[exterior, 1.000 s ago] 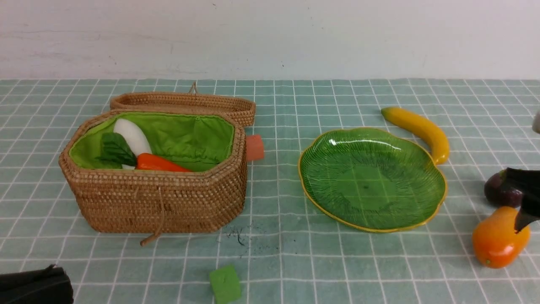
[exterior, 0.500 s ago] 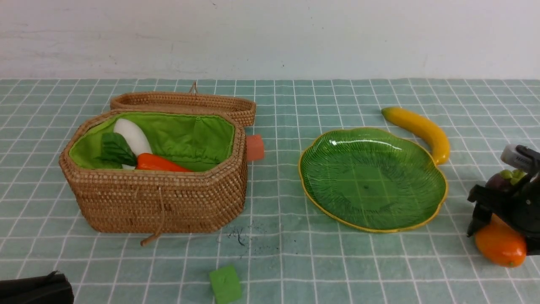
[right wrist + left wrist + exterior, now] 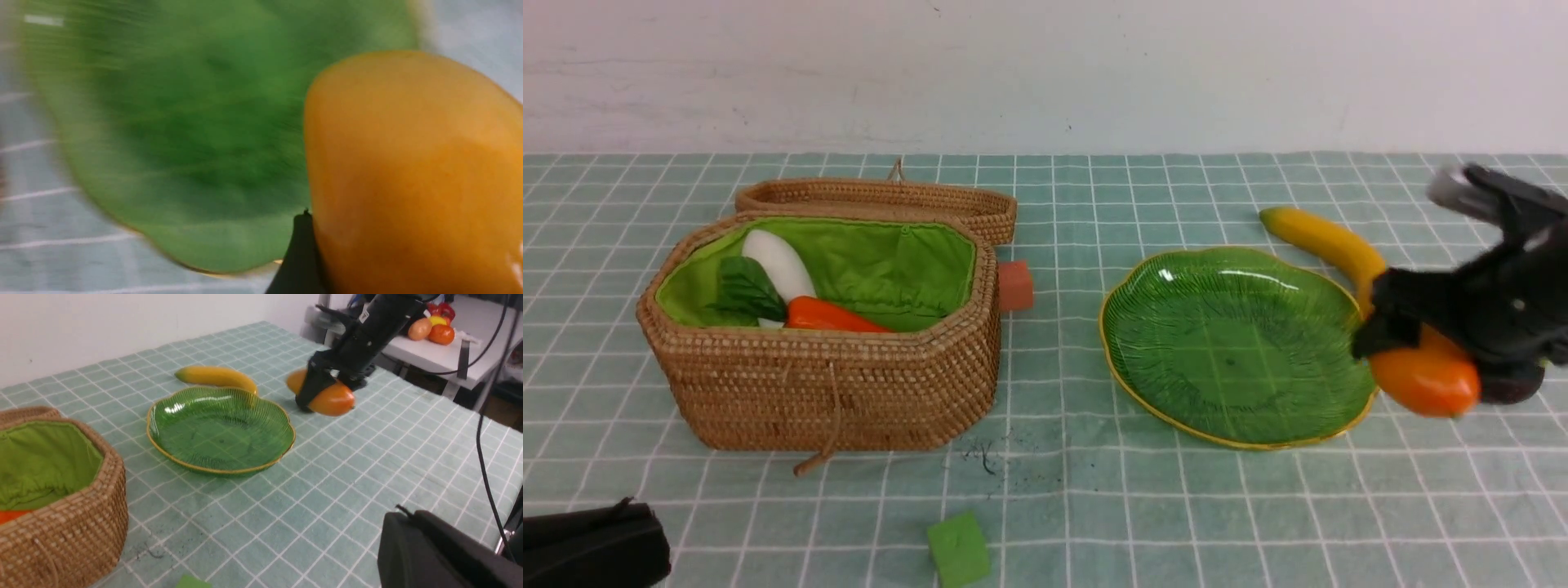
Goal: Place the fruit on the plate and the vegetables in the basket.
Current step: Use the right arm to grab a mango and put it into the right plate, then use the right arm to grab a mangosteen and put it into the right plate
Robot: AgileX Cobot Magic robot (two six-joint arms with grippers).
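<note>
- R gripper (image 3: pixel 1421 347): clamped on mango (image 3: pixel 1429 380), held clear of the cloth (image 3: pixel 1094 490) at the right rim of the plate (image 3: pixel 1241 269). Left wrist view agrees: gripper (image 3: pixel 322 390) on mango (image 3: pixel 333 402), just beside plate (image 3: pixel 220 428).
- R wrist view: blurred. Mango (image 3: pixel 408 171) fills the near side, one dark fingertip (image 3: pixel 300 257) against it, plate (image 3: pixel 184 122) beyond.
- L gripper (image 3: pixel 588 547): only a black part shows at the near-left corner; closed.
- Banana (image 3: pixel 1327 245): on cloth, just behind the plate's far-right rim.
- Basket (image 3: pixel 833 384): left of plate, well apart, lid (image 3: pixel 882 196) off and lying behind it. Inside: radish (image 3: pixel 780 261) and carrot (image 3: pixel 829 317), touching.
- Dark rounded shape under R gripper: purple fruit with a green top.
- Misc.: green cube (image 3: pixel 958 549) near front edge; orange-pink block (image 3: pixel 1015 286) at the basket's right end.
</note>
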